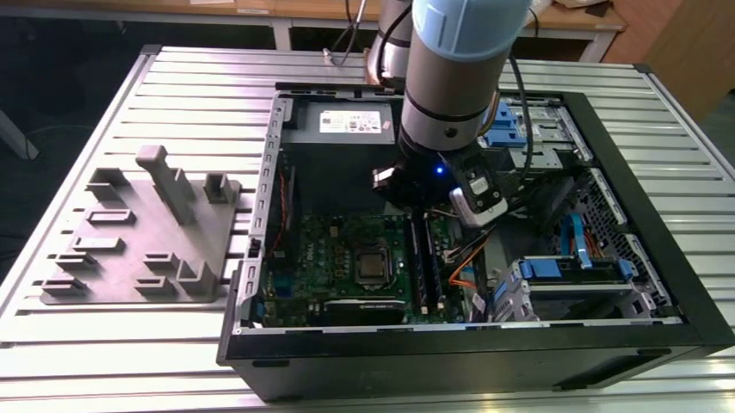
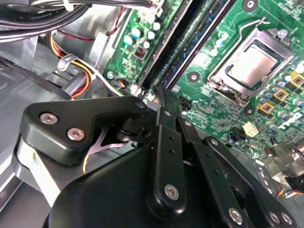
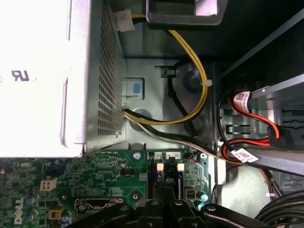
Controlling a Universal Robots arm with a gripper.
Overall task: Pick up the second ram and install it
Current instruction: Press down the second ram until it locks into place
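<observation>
The arm's smooth pale-blue and silver cylindrical wrist reaches down into the open black computer case (image 1: 643, 284), which lies on a ribbed aluminium table (image 1: 172, 86). The gripper (image 1: 428, 209) is a matte black linkage with flat bars and bright screw heads; it sits low over the end of the memory slots (image 1: 425, 258) nearest the power supply. In the second wrist view the gripper (image 2: 164, 102) has its finger bars drawn together to a narrow tip right at the slot ends; whether the jaws are closed on anything cannot be told.

The second ram (image 2: 204, 40) appears as a thin dark strip standing edge-up in the long black slots (image 2: 183, 35), running away from the fingertip; whether it is fully seated cannot be told. In the first wrist view the white slot latches (image 3: 169, 167) lie just ahead of the gripper (image 3: 164, 202).

The green motherboard (image 1: 333, 249) is glossy and densely studded, with a square metal-lidded processor socket (image 2: 249, 66) beside the slots. The perforated grey sheet-metal power supply (image 3: 71, 95) trails yellow, black and white cables (image 3: 190, 61). On the exterior view's left a grey blocky plastic fixture (image 1: 138, 249) rests on the table, close beside the case.
</observation>
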